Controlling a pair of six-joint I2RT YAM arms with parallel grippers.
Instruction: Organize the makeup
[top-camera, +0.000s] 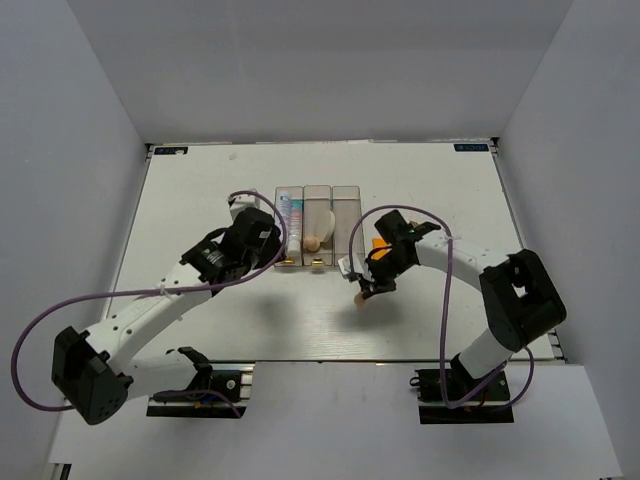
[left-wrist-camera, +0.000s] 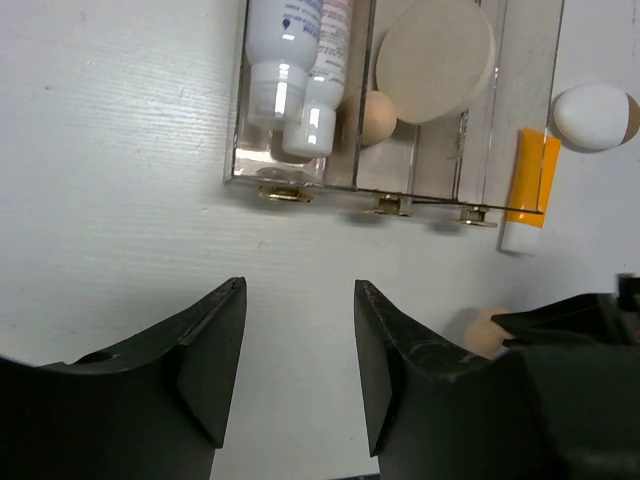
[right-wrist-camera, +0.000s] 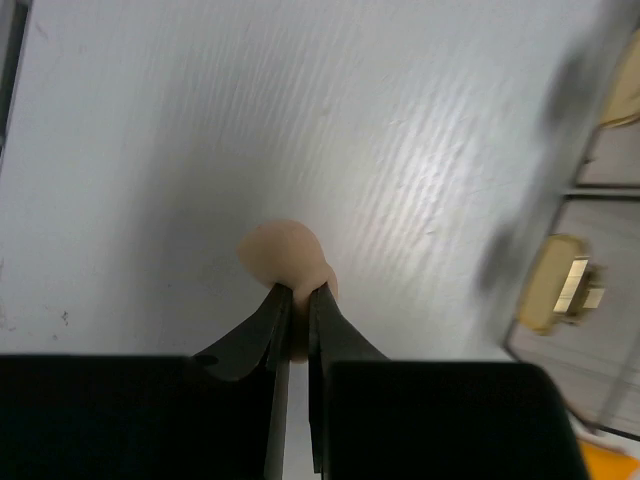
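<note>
My right pincer (right-wrist-camera: 300, 292) hides the near half of the beige sponge (right-wrist-camera: 280, 250) it pinches. At three o'clock in that wrist view the clear bins (right-wrist-camera: 600, 215) are a blur, cropped by the frame edge; an orange scrap (right-wrist-camera: 612, 464) at five o'clock is cut too short to name. In my left wrist view the white tubes (left-wrist-camera: 285, 40) and round puff (left-wrist-camera: 435, 55) run off at twelve o'clock, and the puff covers part of a second sponge (left-wrist-camera: 377, 120)

Tubes (left-wrist-camera: 287, 60) in left bin (left-wrist-camera: 250, 165) (puff (left-wrist-camera: 435, 60) beside)
</note>
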